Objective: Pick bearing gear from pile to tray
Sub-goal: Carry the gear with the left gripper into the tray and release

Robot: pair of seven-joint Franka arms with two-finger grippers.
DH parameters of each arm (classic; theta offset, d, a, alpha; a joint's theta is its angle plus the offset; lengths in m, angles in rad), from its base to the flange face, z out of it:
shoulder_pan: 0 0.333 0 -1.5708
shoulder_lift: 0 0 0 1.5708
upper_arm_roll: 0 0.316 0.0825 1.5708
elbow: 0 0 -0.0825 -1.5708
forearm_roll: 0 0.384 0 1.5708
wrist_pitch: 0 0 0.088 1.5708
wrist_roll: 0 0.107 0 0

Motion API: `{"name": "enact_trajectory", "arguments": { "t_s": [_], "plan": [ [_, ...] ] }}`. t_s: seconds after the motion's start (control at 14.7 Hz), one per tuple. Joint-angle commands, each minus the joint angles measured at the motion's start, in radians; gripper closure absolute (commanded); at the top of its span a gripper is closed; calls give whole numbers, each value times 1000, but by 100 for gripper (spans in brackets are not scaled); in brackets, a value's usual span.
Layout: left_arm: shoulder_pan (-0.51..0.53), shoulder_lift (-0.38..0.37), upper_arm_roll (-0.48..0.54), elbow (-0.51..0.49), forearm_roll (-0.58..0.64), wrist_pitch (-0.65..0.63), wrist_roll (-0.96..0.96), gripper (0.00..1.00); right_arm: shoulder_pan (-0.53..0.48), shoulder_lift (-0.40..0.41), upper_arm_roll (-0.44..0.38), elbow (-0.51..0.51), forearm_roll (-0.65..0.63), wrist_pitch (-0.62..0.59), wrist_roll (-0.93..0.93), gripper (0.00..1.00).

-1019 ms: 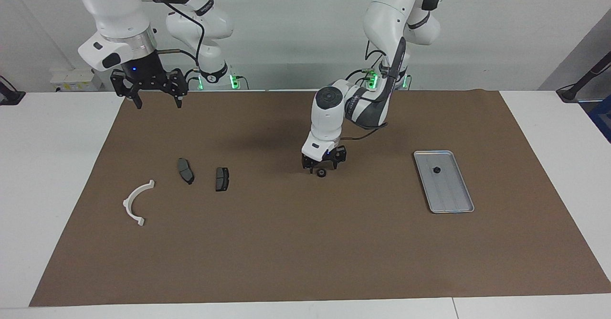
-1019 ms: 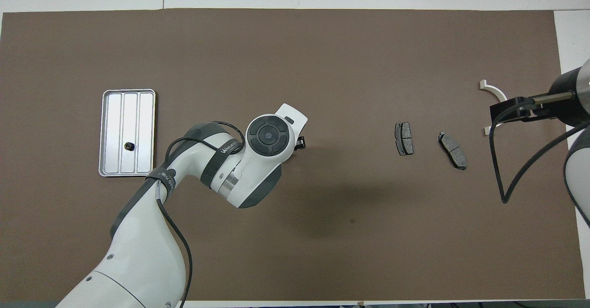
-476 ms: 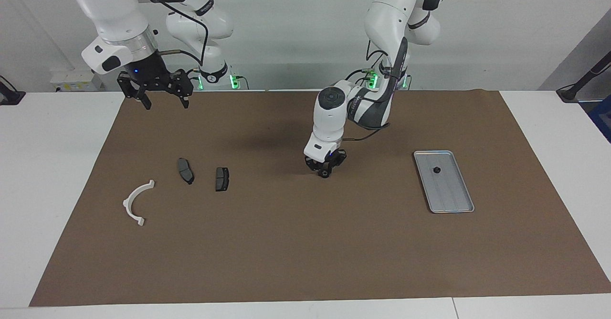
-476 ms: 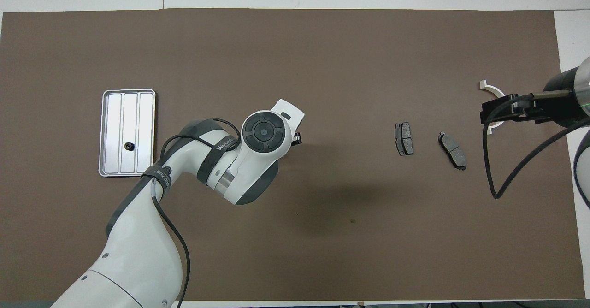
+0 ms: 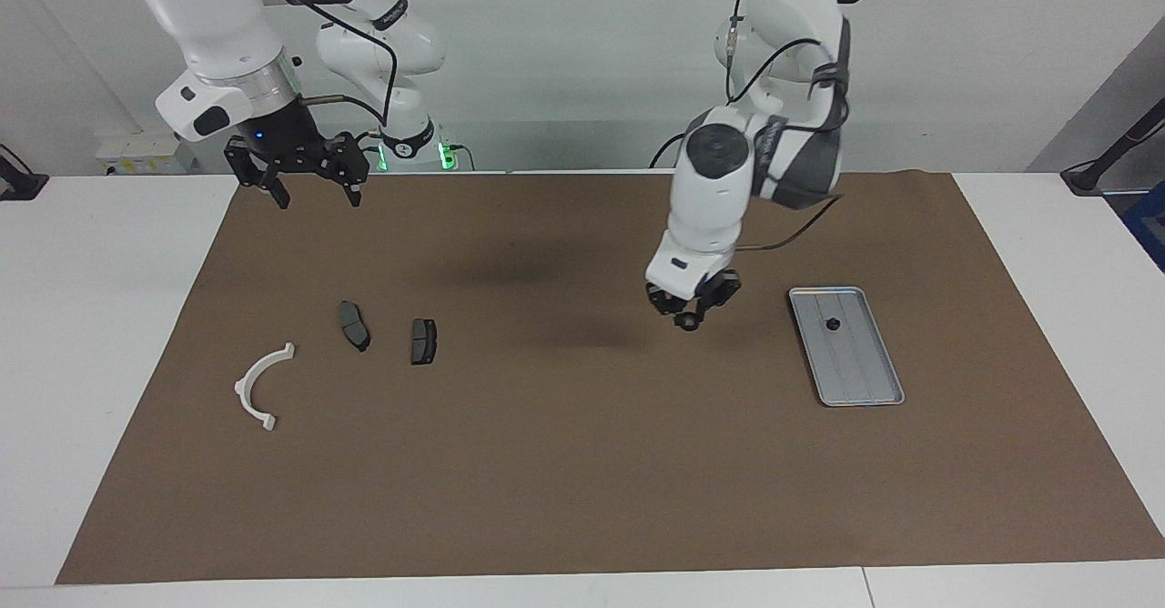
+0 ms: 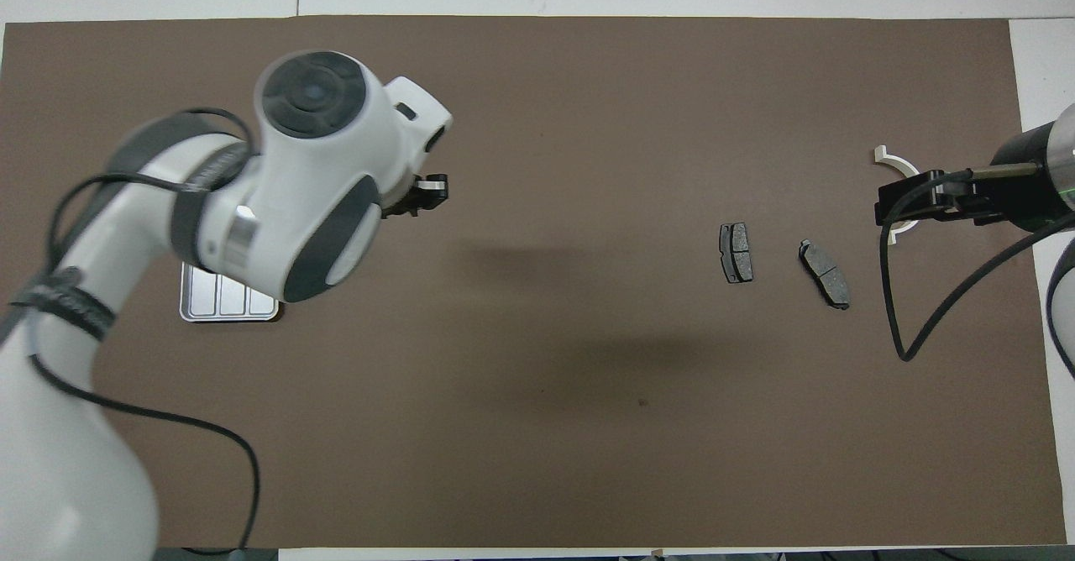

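Left claw (image 5: 689,315) grips my small black bearing gear (image 5: 689,321) above the mat, tray (image 5: 874,394) just beside; right claw (image 5: 308,187) waits, spread open.

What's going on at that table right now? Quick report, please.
Left end effector shut on a small black gear, raised over the mat, short of the tray. One gear already in tray. Right end effector open, waiting. Path looks clear.

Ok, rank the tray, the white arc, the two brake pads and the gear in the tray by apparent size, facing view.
1. tray
2. white arc
3. brake pads: alike, no ranking
4. gear in the tray
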Motion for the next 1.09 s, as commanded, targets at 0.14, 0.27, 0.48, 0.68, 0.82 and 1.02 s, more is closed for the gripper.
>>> {"name": "enact_trajectory", "arguments": {
  "t_s": [0.14,0.27,0.48,0.68,0.82,1.02],
  "plan": [
    [288,-72,-1,-16,-43,-121,502,100,-6,-11,-4,-13,23,7,0,0],
    [364,-90,-1,-106,-43,21,564,100,-6,-11,-4,-13,9,10,0,0],
    [381,-60,-1,-220,-43,228,571,100,-3,-11,-6,-16,-12,10,0,0],
    [392,-6,-1,-257,-43,342,569,100,2,-13,-4,-16,-28,10,0,0],
    [393,31,-1,-259,-43,393,567,100,2,-13,-4,-15,-28,10,1,0],
    [398,56,5,-278,-42,451,571,100,-4,-11,-4,-15,-28,10,0,0]
  ]
}}
